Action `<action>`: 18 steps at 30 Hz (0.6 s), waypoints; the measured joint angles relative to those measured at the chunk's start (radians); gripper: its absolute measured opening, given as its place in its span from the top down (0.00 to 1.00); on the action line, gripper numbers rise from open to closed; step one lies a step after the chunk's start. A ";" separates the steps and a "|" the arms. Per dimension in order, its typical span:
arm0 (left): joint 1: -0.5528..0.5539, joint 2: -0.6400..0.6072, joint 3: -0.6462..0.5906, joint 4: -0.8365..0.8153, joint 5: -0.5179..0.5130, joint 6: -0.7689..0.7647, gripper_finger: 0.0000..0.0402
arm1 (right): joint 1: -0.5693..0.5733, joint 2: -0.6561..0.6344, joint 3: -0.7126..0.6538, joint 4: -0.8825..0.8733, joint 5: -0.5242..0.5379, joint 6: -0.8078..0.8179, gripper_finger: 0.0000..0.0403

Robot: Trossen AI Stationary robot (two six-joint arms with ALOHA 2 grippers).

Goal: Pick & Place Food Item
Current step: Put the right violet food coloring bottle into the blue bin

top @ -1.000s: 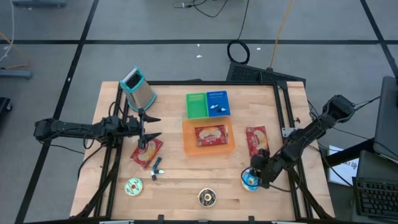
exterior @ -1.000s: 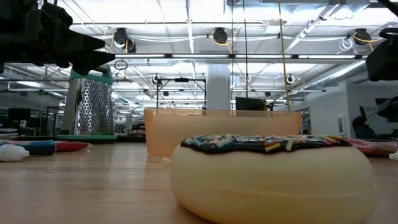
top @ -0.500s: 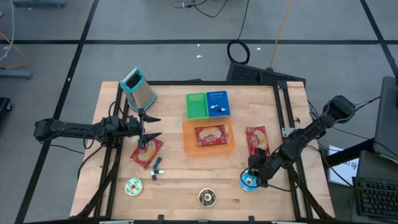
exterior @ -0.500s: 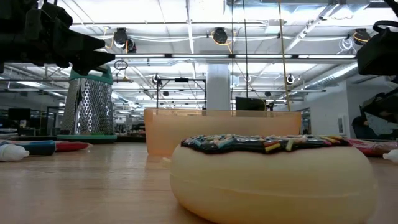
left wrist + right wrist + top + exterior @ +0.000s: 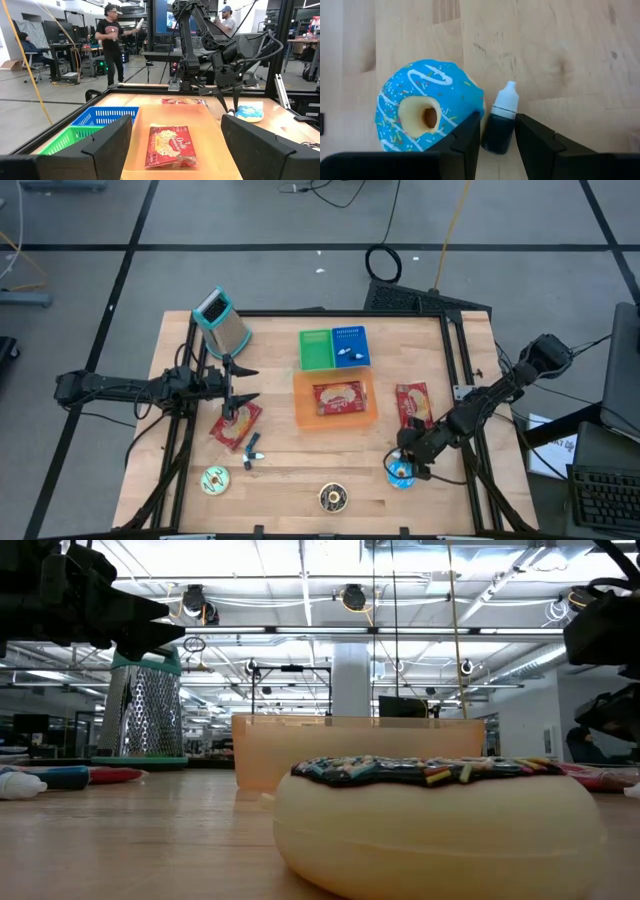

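The right pincer (image 5: 497, 131) is poised low over the wooden worktop (image 5: 300, 480), to the right of and nearer the front edge than the shallow orange plastic tray (image 5: 300, 418). Its two fingers are set around a small dark bottle with a white cap (image 5: 501, 117) and appear to be pinching it at the body, though contact on both sides cannot be fully confirmed from the wrist view. The bottle is touching a round doughnut with bright blue icing (image 5: 445, 95), white swirls and coloured sprinkles.

The step in hand is judged to be the lift. It is best done straight upward, so that the doughnut is not dragged or rolled by the finger lying against it. The grip should be kept on the body and not allowed to slide toward the narrower cap. Only once the bottle is clear of the doughnut should it be carried across toward the tray. If the doughnut is the food item meant, the grip would have to be released and re-centred over it.

The bottle is slim, smooth and probably light, so it may be tipped easily. The tray is already occupied by a red packet.

The left pincer (image 5: 243, 384) is held spread wide, waiting just left of the tray.
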 joint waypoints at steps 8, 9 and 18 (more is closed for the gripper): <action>0.000 0.000 0.000 0.000 0.000 0.000 0.24 | 0.007 -0.001 0.002 -0.123 0.009 0.057 0.72; 0.000 0.000 0.000 0.000 0.000 0.000 0.24 | 0.007 -0.002 0.003 -0.142 0.010 0.058 0.72; 0.000 0.000 0.000 0.000 0.000 0.000 0.24 | -0.003 0.000 -0.001 -0.088 0.072 -0.009 0.72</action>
